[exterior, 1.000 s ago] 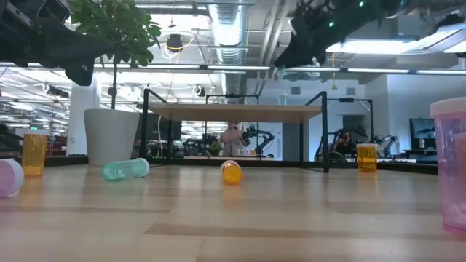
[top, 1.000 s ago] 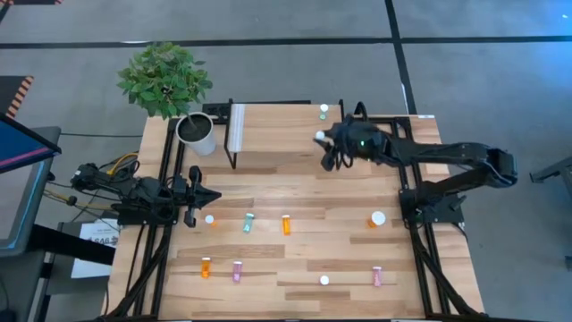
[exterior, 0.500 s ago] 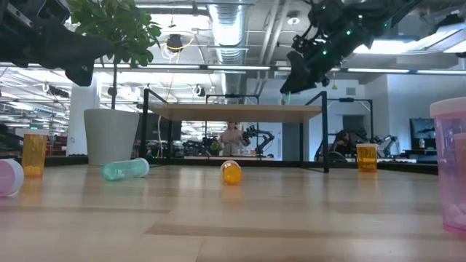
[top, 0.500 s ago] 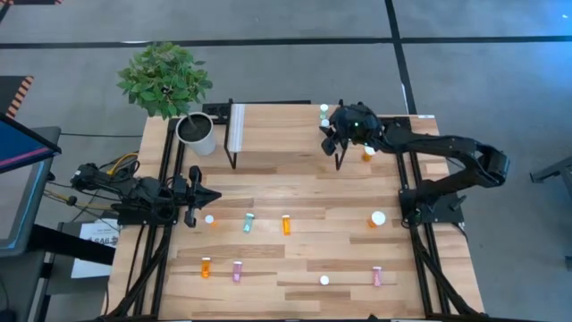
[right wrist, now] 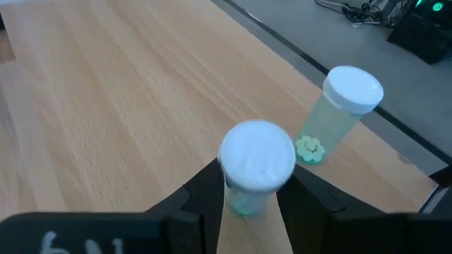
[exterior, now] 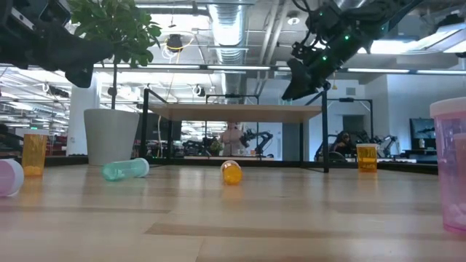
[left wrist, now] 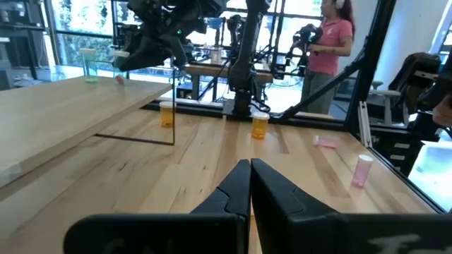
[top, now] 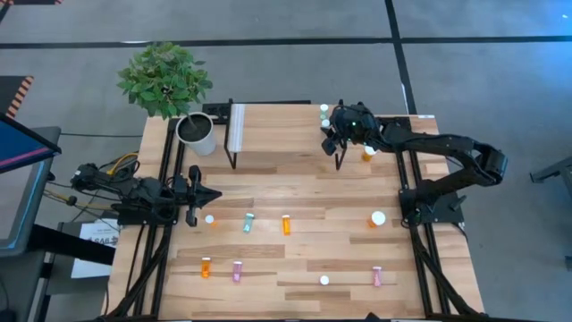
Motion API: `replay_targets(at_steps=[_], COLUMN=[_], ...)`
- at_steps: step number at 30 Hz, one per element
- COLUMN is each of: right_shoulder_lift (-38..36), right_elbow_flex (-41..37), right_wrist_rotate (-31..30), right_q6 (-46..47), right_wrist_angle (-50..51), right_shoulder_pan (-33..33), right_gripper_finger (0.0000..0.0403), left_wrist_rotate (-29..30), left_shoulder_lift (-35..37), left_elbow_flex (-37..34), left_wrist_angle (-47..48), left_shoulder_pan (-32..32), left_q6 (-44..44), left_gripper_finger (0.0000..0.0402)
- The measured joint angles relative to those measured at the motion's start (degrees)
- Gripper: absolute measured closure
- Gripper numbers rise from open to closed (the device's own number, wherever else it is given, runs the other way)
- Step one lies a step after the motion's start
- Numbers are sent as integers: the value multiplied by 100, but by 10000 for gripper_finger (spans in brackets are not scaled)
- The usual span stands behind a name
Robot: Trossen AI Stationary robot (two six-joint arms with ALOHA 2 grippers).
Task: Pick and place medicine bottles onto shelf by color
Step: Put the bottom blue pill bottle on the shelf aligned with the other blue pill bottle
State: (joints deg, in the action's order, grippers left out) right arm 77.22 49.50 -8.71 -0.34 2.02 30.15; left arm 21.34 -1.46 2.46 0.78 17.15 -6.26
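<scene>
Two teal bottles at the shelf's [top: 277,130] plant-far end: one [right wrist: 341,113] stands free on the plank, the other [right wrist: 256,166] sits just beside it between the right gripper's [top: 332,134] fingers, part open and close around its white cap. Whether they still pinch it, cannot tell. Left gripper [top: 211,197] waits above the table [top: 304,255] on the plant side of the shelf, fingers pressed together, empty. More bottles lie scattered on the table in front of the shelf.

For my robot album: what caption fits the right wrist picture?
Right tool holding white-capped teal pill bottle over light wood shelf.
</scene>
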Motion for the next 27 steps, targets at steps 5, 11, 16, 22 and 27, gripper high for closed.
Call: replay_targets(at_steps=[5, 11, 16, 22, 27], right_shoulder_lift=[4, 4, -2, -95, -339], right_elbow_flex=[0, 0, 0, 0, 0], right_wrist_rotate=[2, 9, 140, 150, 147], right_q6=[11, 28, 93, 138, 140], right_wrist_angle=[-11, -27, -76, -56, 66], right_shoulder_pan=[-11, -11, -11, -90, -185], right_gripper_finger=[240, 224, 207, 184, 174], left_wrist_rotate=[2, 3, 4, 4, 4], left_shoulder_lift=[0, 0, 1, 1, 0], left_elbow_flex=[0, 0, 0, 0, 0], left_wrist_angle=[0, 0, 0, 0, 0], left_shoulder_pan=[1, 2, 2, 2, 1], left_q6=[0, -28, -31, -39, -42], left_gripper_finger=[401, 401, 401, 401, 401])
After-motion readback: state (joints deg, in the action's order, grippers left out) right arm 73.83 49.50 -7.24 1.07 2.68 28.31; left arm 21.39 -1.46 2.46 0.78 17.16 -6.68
